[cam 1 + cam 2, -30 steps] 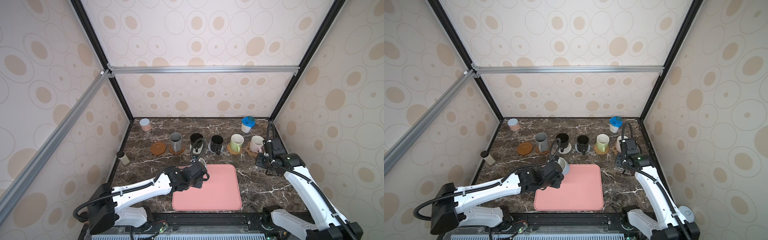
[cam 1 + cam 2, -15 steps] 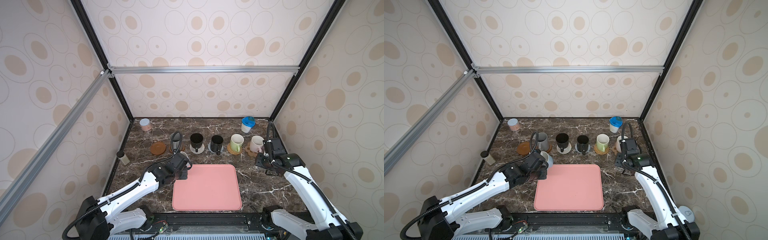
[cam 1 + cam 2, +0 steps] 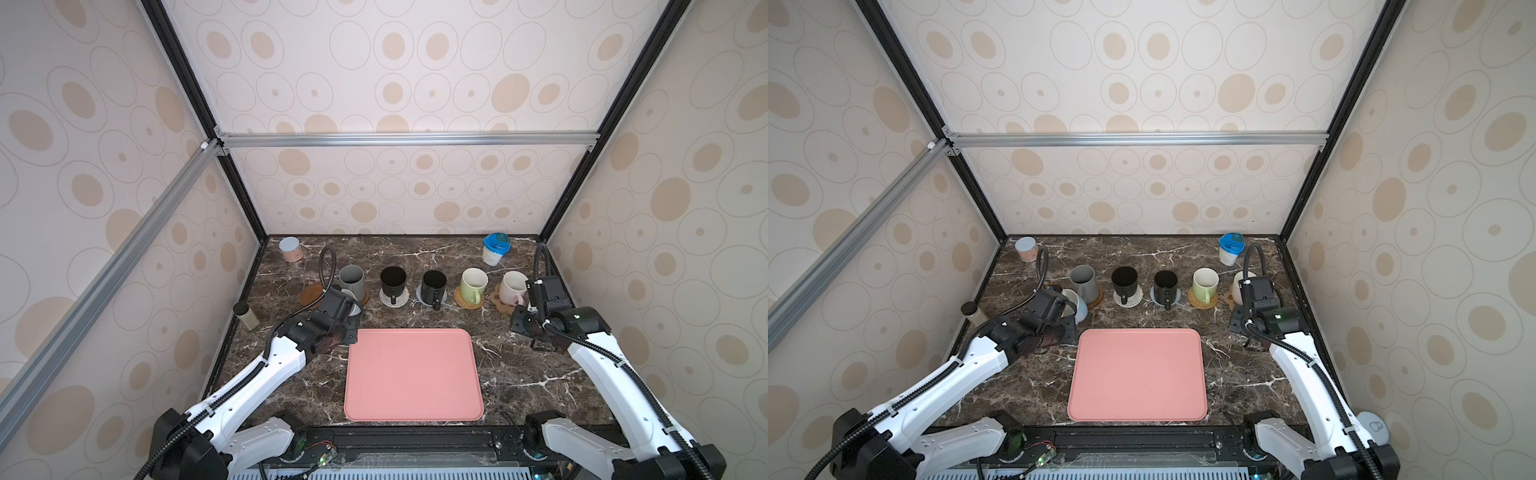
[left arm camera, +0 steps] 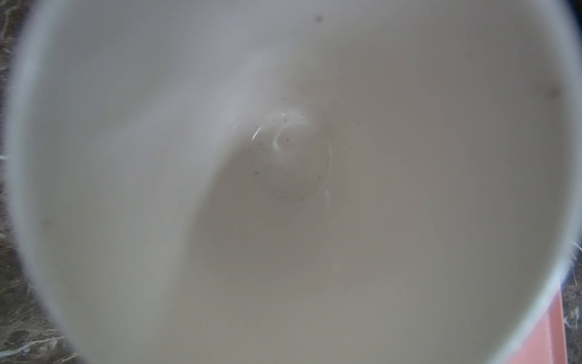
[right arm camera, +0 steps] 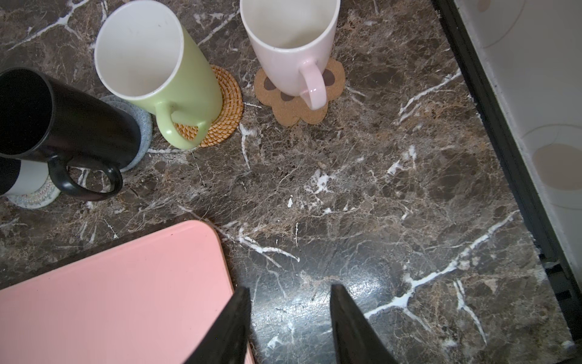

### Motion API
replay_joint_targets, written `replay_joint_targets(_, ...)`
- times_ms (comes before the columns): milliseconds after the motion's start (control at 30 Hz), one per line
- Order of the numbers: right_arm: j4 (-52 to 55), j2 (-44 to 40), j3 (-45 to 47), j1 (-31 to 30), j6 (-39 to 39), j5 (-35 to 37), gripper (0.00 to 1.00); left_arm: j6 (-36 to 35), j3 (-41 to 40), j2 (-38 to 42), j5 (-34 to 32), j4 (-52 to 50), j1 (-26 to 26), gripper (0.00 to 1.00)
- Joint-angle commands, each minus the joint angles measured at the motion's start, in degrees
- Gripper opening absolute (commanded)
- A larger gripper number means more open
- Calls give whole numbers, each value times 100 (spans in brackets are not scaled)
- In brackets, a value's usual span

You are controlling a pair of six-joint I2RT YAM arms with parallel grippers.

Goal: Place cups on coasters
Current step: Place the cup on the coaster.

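Six glossy ceramic mugs; five stand in a row: grey mug [image 3: 352, 279] on a wooden disc [image 3: 366, 297], two black mugs [image 3: 392, 280] [image 3: 433, 284] on woven rounds [image 3: 390, 301] [image 3: 420, 296], green mug [image 3: 473, 284] on rattan [image 3: 467, 303], pink mug [image 3: 512, 287] on a cork paw [image 3: 498, 306]. The left claw [image 3: 1069, 309] pinches the pale-blue mug [image 3: 1081, 309] near the bare disc [image 3: 309, 294]. The right claw [image 5: 289, 290] is spread above the veined marble surface [image 5: 378, 189].

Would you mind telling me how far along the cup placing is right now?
Done: five mugs stand on coasters: the grey mug, a black mug, a second black mug, the green mug and the pink mug. In hand: the left gripper is shut on the light blue mug, near the bare wooden coaster. Left: setting it down there. The right gripper is open and empty.
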State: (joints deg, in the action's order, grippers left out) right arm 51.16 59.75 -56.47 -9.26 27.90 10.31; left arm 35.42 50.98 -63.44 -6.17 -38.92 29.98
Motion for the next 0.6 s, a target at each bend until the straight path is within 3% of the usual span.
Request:
replay_joint_targets(0,34,-24,-115,44,58,68,45,-457,401,148,-47,163,-348,6)
replay_joint_targets(567,123,-128,-107,45,14,182,45,-1677,647,-525,853,623,-2159,6)
